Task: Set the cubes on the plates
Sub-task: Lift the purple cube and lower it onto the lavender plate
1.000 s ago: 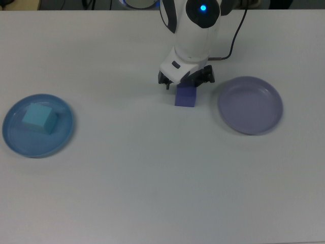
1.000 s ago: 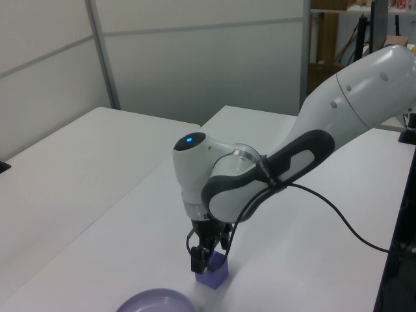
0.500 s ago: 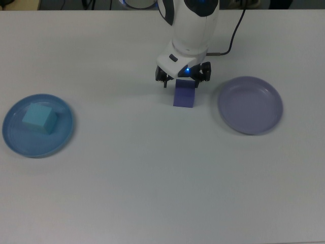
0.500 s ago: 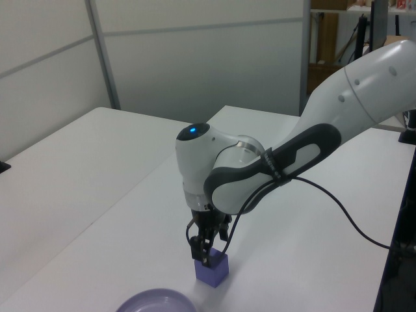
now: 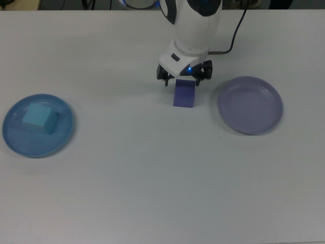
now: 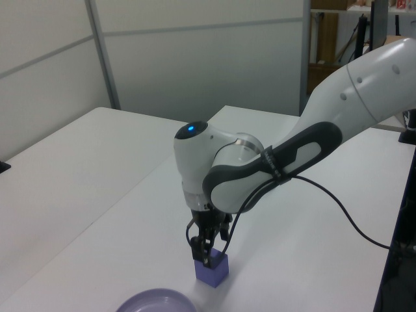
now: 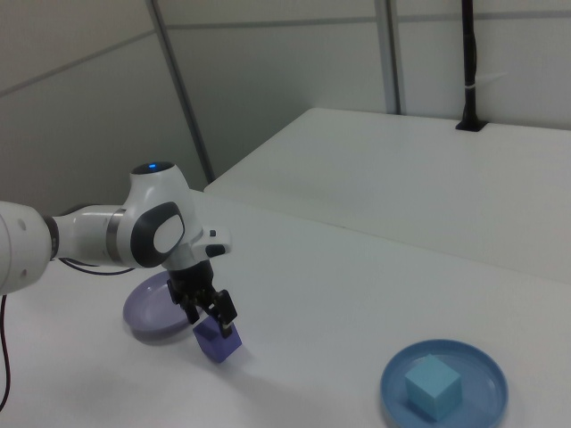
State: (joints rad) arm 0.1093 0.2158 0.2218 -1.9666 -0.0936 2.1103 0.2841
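This is looking like a lab or office room: big white tables (image 6: 78, 169) are standing by plain grey wall panels (image 6: 195, 58), with shelves (image 6: 338, 32) showing behind

A white table (image 5: 152, 178) stands before pale grey panelled walls (image 6: 195, 58), with a second white table (image 7: 428, 178) behind.

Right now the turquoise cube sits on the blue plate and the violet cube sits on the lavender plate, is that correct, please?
Not quite. The violet cube is on the table beside the lavender plate, under the gripper, as the top view shows. The turquoise cube does sit on the blue plate.
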